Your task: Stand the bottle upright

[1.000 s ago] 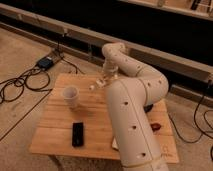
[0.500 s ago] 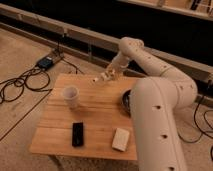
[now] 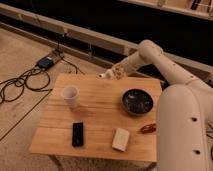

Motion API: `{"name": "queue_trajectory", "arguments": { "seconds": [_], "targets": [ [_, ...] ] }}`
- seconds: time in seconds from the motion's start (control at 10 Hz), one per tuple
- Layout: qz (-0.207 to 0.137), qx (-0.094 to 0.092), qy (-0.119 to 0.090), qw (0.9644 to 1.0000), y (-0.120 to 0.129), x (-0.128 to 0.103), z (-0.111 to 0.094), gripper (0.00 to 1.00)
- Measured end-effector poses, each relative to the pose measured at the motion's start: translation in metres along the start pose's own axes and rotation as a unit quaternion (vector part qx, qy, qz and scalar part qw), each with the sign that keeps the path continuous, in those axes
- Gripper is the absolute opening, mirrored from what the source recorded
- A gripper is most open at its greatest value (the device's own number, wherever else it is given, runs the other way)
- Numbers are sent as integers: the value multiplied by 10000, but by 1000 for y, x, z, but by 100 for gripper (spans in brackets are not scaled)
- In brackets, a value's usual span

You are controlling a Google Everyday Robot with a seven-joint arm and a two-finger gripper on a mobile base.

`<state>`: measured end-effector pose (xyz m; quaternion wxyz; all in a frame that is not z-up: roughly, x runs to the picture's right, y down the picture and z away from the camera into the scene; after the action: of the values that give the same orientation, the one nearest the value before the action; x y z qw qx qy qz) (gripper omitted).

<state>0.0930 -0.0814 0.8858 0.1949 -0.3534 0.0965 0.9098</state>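
Note:
My gripper (image 3: 115,73) hangs over the far edge of the wooden table (image 3: 100,115), at the end of the white arm (image 3: 165,65) that reaches in from the right. It is shut on the small pale beige bottle (image 3: 106,75). The bottle lies roughly sideways in the fingers, with its whitish end pointing left, well above the tabletop. Part of the bottle is hidden by the gripper.
On the table stand a white cup (image 3: 70,96) at the left, a dark bowl (image 3: 137,101) at the right, a black flat device (image 3: 78,134), a cream block (image 3: 120,139) near the front and a reddish item (image 3: 148,128). Cables and a blue box (image 3: 46,62) lie on the floor at the left.
The arm has swung back and to the right, uncovering the bowl and the right half of the table. The gripper with the bottle has moved slightly right and toward the far edge.

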Motion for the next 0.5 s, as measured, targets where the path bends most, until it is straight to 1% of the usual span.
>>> {"name": "queue_trajectory", "arguments": {
  "seconds": [0.1, 0.2, 0.4, 0.5],
  "targets": [
    [155, -157, 159, 9996, -13, -6, -3, 16],
    [248, -267, 261, 9990, -19, -9, -5, 16],
    [489, -534, 524, 9960, -34, -17, -4, 16],
    [520, -609, 571, 9951, -37, -21, -4, 16]
  ]
}}
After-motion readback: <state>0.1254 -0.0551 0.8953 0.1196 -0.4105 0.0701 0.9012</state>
